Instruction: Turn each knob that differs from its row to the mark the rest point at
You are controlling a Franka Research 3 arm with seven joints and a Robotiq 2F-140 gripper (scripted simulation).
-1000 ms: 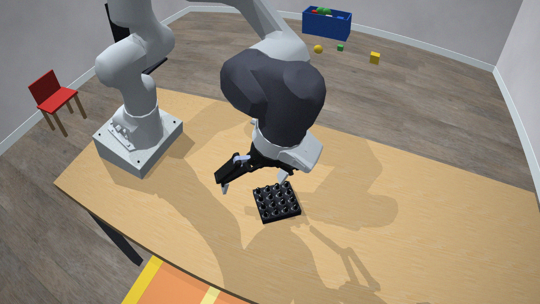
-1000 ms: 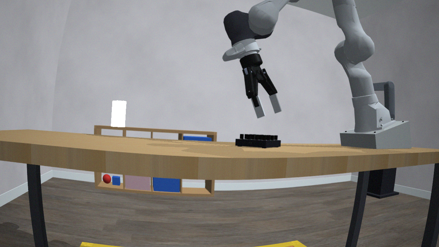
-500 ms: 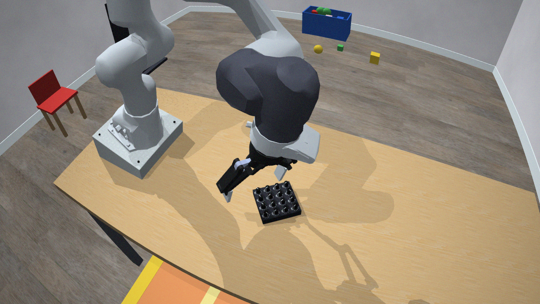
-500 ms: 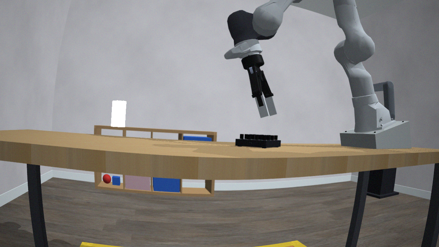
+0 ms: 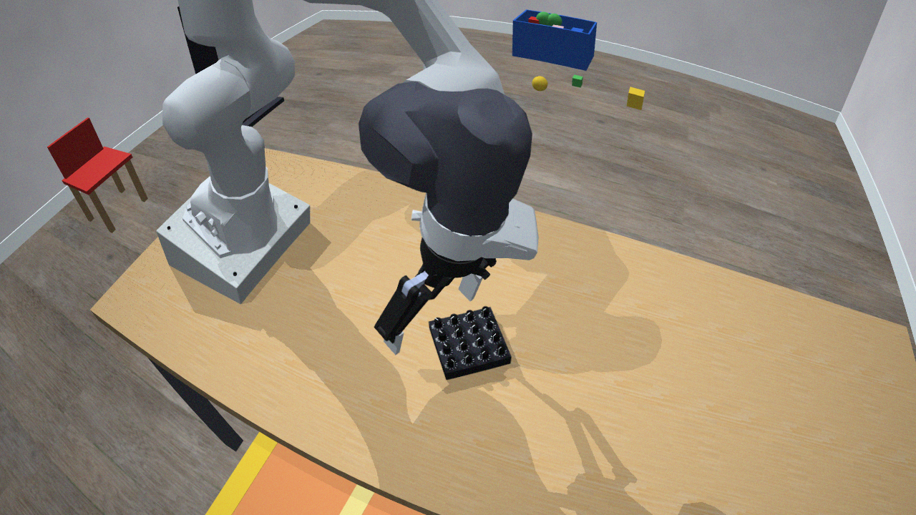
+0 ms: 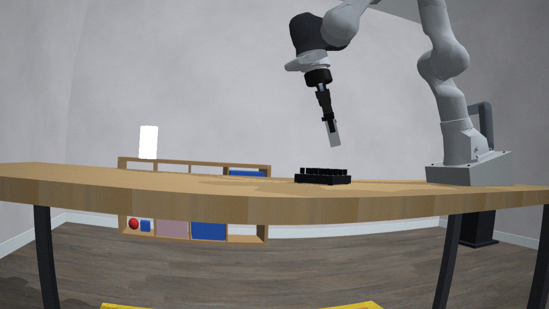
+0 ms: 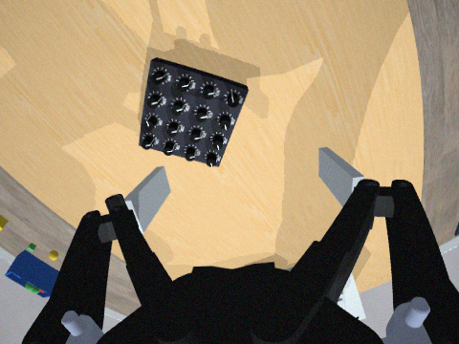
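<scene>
- Top view: my end effector (image 5: 433, 318) (image 6: 334, 143) (image 7: 241, 170) is spread wide, its two fingers well apart with nothing between them.
- The box (image 5: 469, 343) (image 6: 322, 178) (image 7: 193, 112) rests on the worktop (image 5: 704, 358) (image 6: 191, 188) (image 7: 239, 215), near my fingers in this view, with its four-by-four set of black knobs facing up.
- My base (image 5: 240, 285) (image 6: 447, 174) (image 7: 355, 297) stands on the same worktop, well apart from the box.
- Around the worktop I see a red chair (image 5: 105, 166), an orange and yellow mat (image 5: 300, 477) (image 6: 241, 306), and a blue bin (image 5: 552, 44) (image 7: 33, 273) with a yellow ball (image 5: 539, 83) (image 7: 54, 255) near it on the floor.
- Exterior view: I am tilted above the box, touching neither it nor the worktop. One finger mostly covers the other here, so this side alone hides my spread.
- The box lies level, its knobs standing up. Beyond the worktop are a shelf (image 6: 191, 162) and a bright white lamp (image 6: 148, 142).
- Wrist view: my fingers stand apart at the left and right, and the box lies beyond their tips, left of the middle.
- The white line on the top-right knob (image 7: 232, 98) points up the picture; many others slant down and left. The names are too small for me to read.

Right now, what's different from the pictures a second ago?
The gripper turned, and its wrist moved left in the top view. It didn't grab or let go of anything. The knob box stayed put, and the gripper stayed open.
</scene>
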